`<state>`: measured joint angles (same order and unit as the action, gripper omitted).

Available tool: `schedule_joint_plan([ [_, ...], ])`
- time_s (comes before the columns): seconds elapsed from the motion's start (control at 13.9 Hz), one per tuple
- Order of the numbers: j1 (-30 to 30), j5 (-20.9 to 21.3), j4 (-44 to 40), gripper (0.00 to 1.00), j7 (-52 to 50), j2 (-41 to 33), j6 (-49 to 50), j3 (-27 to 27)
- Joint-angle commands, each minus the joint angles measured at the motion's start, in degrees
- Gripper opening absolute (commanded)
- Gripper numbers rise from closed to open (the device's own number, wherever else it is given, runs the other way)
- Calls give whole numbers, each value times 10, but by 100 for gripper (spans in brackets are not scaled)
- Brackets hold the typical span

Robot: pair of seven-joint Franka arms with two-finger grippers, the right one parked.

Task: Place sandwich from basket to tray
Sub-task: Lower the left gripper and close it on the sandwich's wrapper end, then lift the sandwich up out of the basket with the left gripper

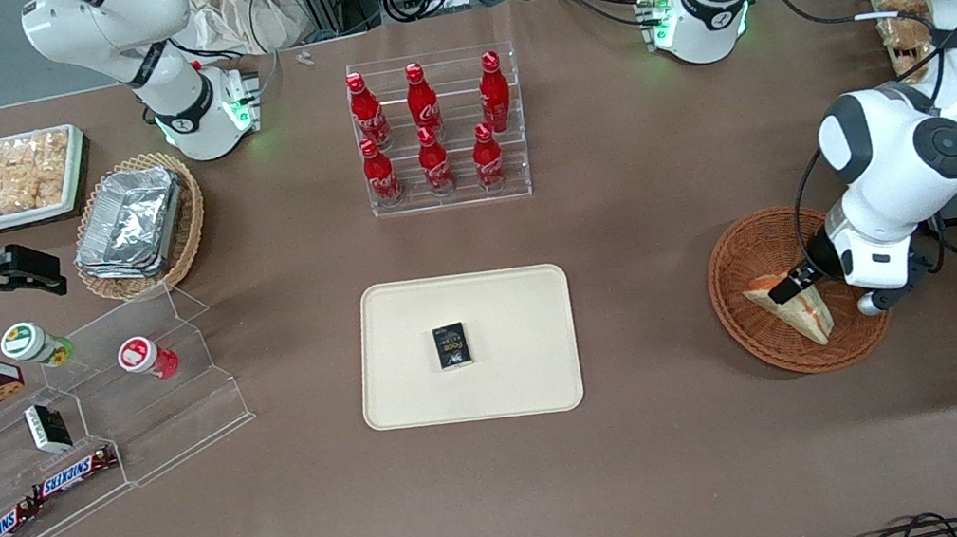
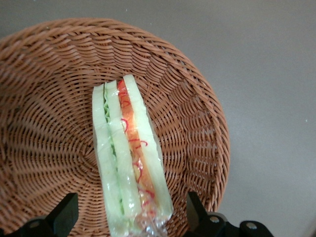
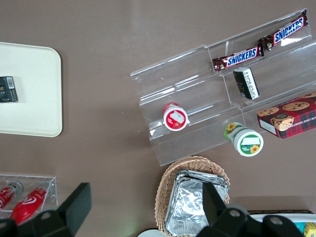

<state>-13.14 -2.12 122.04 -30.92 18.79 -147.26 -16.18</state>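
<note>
Sandwich lying in basket, toward working arm's end of table. Gripper low over it, fingers spread wide either side, gripping nothing. Tray well apart, mid-table

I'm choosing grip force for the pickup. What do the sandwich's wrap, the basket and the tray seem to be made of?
Sandwich: soft pale bread in thin clear film, judging by its glossy wrinkles. Basket: woven reddish-brown wicker, matte, with visible strands. Tray: probably smooth cream plastic, with a uniform surface and moulded rim. The tool is open, straddling the sandwich in the basket.
</note>
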Motion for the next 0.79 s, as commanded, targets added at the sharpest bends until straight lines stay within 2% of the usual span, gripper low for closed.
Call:
schedule_joint_plan([
  [0.0,1,-2,5,84,-11,5,-15,-2],
  [0.22,0,-1,6,41,-6,3,-12,-3],
  [0.43,0,0,3,10,-3,-23,33,-3],
  [0.5,1,0,-2,3,-4,-38,72,-4],
  [0.72,6,1,-39,0,-4,-90,205,-29],
])
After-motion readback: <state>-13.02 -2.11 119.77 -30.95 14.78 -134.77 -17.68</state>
